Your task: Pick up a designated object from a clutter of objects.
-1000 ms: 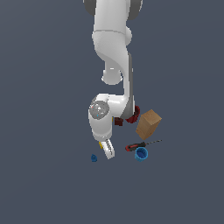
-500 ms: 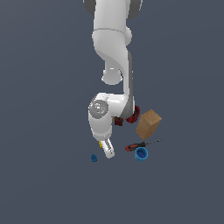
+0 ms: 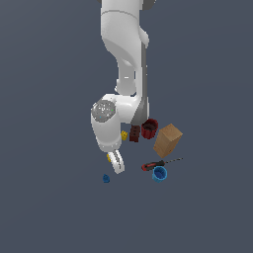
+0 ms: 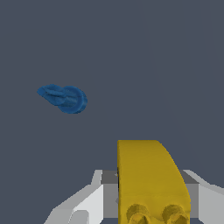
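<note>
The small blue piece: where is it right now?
In the exterior view the small blue piece lies alone on the floor, just to the exterior view's left of and below the gripper, far from the blue cup.

Yellow brick between our fingers
We see the bright yellow brick (image 4: 148, 179), studs showing, clamped by the fingers (image 3: 116, 161), well apart from the clutter (image 3: 153, 143).

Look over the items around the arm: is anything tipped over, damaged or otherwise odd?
The wooden block stands tilted rather than flat, and the small blue piece lies apart from the cluster. The yellow brick sits between the gripper fingers. Nothing looks damaged.
</note>
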Robot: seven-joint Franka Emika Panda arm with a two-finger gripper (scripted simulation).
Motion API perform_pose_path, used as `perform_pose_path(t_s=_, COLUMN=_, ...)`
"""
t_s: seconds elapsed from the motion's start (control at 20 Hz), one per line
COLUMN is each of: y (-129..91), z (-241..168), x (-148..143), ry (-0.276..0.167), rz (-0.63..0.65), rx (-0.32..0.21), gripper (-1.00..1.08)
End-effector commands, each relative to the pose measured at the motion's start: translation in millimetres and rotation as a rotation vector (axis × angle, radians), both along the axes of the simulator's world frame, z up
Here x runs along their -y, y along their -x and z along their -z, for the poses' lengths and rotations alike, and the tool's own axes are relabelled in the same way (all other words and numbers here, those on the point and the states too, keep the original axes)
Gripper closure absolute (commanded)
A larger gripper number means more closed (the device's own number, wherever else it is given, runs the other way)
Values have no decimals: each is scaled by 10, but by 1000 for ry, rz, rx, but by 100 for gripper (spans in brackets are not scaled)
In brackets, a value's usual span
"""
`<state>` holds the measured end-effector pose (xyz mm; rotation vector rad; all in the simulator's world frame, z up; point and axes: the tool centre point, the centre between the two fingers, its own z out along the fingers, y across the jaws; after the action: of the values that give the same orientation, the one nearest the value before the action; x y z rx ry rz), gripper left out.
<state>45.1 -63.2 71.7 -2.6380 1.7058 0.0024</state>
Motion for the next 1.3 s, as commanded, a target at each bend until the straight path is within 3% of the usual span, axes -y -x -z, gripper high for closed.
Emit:
perform_pose_path(t_s=0.0, y=22, z=-208, x=81, ry=0, rz=1, rx=2, gripper=108)
perform_pose_path(t_s=0.85, y=222, z=-2085, x=820, ry=0, rz=2, rx=1, gripper=108)
perform_pose_path(t_s=1.25, y=259, z=-2708, x=1065, ry=1, rz=1, rx=1, gripper=108)
